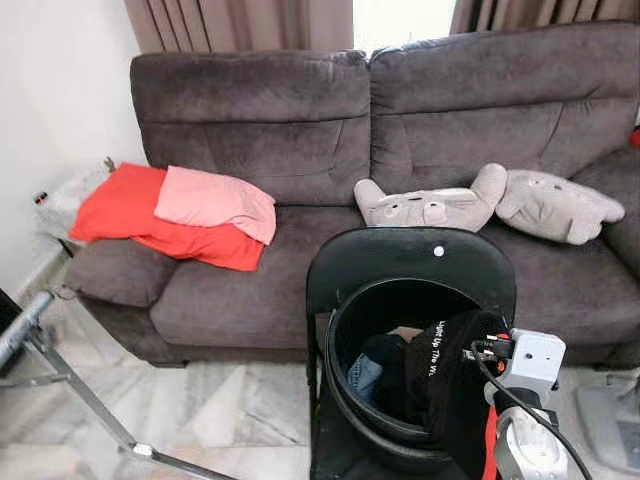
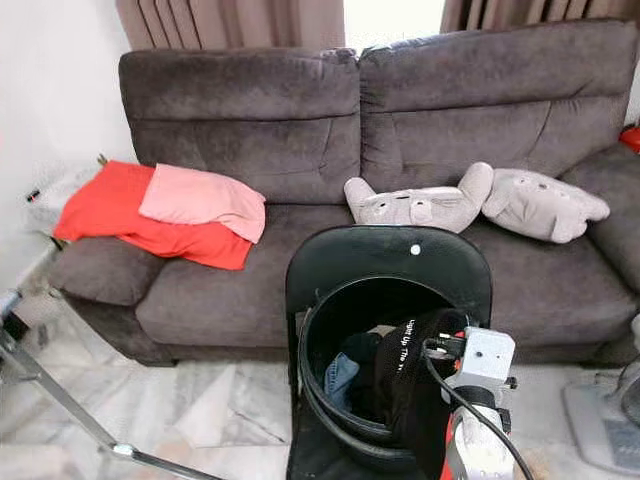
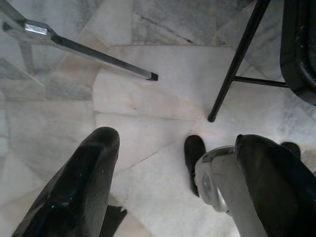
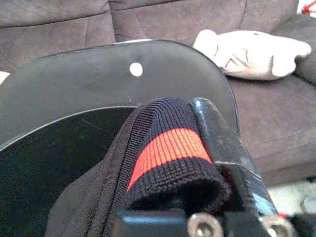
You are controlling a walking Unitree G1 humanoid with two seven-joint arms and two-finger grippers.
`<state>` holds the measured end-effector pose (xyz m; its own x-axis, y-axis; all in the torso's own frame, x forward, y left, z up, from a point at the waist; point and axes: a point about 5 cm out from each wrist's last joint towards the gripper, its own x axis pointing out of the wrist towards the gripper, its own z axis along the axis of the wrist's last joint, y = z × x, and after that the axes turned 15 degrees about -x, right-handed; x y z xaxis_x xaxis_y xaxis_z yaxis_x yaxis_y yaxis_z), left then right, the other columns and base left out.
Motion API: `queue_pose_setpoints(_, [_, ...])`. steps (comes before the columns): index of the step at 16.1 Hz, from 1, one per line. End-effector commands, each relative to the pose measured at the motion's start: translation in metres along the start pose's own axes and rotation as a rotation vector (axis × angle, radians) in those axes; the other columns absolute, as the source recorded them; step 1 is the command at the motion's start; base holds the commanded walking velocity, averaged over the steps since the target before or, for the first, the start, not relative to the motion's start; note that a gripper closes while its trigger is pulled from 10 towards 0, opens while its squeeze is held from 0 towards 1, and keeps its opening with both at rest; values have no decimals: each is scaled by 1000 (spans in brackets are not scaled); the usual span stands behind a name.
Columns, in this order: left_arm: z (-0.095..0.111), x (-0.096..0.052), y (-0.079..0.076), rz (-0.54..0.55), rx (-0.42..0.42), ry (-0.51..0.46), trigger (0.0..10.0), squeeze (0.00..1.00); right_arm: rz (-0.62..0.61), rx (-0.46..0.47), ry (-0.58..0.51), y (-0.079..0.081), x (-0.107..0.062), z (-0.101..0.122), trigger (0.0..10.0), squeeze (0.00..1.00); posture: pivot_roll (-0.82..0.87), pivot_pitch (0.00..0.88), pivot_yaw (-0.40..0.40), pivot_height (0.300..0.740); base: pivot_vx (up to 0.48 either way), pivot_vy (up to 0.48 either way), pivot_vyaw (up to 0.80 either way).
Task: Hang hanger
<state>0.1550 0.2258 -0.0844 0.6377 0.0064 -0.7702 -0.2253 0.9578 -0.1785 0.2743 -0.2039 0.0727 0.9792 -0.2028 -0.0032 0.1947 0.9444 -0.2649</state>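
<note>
A: What is the right gripper (image 4: pixel 197 163) doing?

B: It is closed on a black garment (image 1: pixel 447 372), pinching a ribbed cuff with a red stripe (image 4: pixel 170 148) against one black finger (image 4: pixel 224 143). The garment has white lettering and drapes over the rim of the black bucket (image 1: pixel 345 395), partly inside and partly hanging down the near side.

A: And the left gripper (image 3: pixel 173 182)?

B: It hangs low over the marble floor (image 3: pixel 148 98), its two fingers spread wide with nothing between them. A thin black chair leg (image 3: pixel 232 74) and a metal bar of a rack (image 3: pixel 89 49) stand on the floor beyond it.

A: What is in the bucket?

B: More dark clothes, with a bit of blue denim (image 1: pixel 364 375) at the left. The bucket sits on a black folding chair (image 1: pixel 410 260), whose back rises behind it.

A: Where is the hanger, and which way does it point?

B: I cannot make out a hanger, so I cannot tell its direction.

A: Anything behind?

B: A grey sofa (image 1: pixel 290 130) with a red cloth (image 1: pixel 120 210), a pink cloth (image 1: pixel 215 200) on top of it, and two grey plush toys (image 1: pixel 430 205) lying side by side
</note>
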Motion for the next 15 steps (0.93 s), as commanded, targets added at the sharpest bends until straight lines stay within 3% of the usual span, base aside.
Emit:
queue_pose_setpoints(1, [0, 0, 3, 13, 33, 27, 10000, 0, 1, -1, 10, 4, 1, 0, 10000, 0, -187, 3, 192, 740, 0, 0, 0])
queue_pose_setpoints(2, [0, 0, 3, 15, 36, 29, 10000, 0, 2, -1, 11, 5, 1, 1, 10000, 0, -187, 3, 192, 740, 0, 0, 0])
queue_pose_setpoints(5, [2, 1, 6, 35, 34, 45, 10000, 0, 7, -32, -14, 10, 2, 8, 10000, 0, -311, 57, 309, 740, 0, 0, 0])
queue_pose_setpoints(11, [6, 2, 5, 51, 45, 53, 10000, 0, -3, -64, -9, 14, 11, 11, 10000, 0, -356, 59, 366, 740, 0, 0, 0])
queue_pose_setpoints(15, [4, 2, 5, 54, 41, 57, 10000, 0, 18, -85, -3, 16, 10, 9, 10000, 0, -356, 59, 353, 740, 0, 0, 0])
